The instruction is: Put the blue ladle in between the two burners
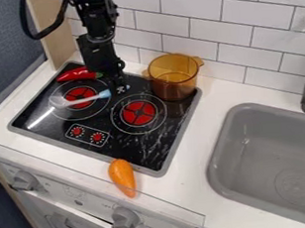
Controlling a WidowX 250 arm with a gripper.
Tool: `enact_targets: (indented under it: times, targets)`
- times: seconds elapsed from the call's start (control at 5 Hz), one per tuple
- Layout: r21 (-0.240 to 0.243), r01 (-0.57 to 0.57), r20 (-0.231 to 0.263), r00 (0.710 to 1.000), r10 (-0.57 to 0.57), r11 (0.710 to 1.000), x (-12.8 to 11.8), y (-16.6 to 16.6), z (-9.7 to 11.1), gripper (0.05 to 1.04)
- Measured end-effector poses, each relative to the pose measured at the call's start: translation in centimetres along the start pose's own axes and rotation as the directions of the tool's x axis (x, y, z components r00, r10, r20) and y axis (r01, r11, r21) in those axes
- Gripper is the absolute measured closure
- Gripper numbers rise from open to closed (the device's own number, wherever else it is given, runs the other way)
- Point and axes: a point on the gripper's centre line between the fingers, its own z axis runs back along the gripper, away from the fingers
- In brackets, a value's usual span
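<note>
Where the black arm hangs from the view's top edge, its gripper (120, 87) is low over the far middle of the cooktop (56, 125), at the handle's blue end; whether it is open or closed on that handle, I cannot tell.

Ladle (103, 94), one: pale bowl to the left, light blue toward the right; extends across the left burner (79, 93), its right end near the gap between the two burners. Contact with the glass: cannot be told.

Right burner (138, 113): red-centred, ringed in white, nearer than the left one.

Pepper (77, 74), red, green-stemmed: far left of the cooktop.

Pot (173, 77), amber, see-through, two-handled: upright, far right corner of the cooktop.

Carrot (122, 178), orange: at the cooktop's near edge, pointed end toward the counter front.

Sink (272, 161), grey: right side of the counter.
</note>
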Motion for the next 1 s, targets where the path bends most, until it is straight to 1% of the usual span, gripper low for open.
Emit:
enact_targets:
  times: [0.2,0.4,0.6,0.8,1.0]
  targets:
    - [-0.041,-0.038,0.041,0.998,0.040,0.998,0.0,0.1,-0.5,0.735]
    - [-0.058,-0.053,0.072,0.996,0.057,0.997,0.2,0.1,-0.3,0.432]
    - [-0.056,-0.061,0.080,0.995,0.065,0.997,0.3,0.1,-0.4,0.136]
    - [-0.041,-0.059,0.082,0.995,0.062,0.997,0.3,0.3,-0.3,0.074]
    - [-0.039,-0.082,0.047,0.995,0.084,0.996,-0.1,0.4,1.7,0.079]
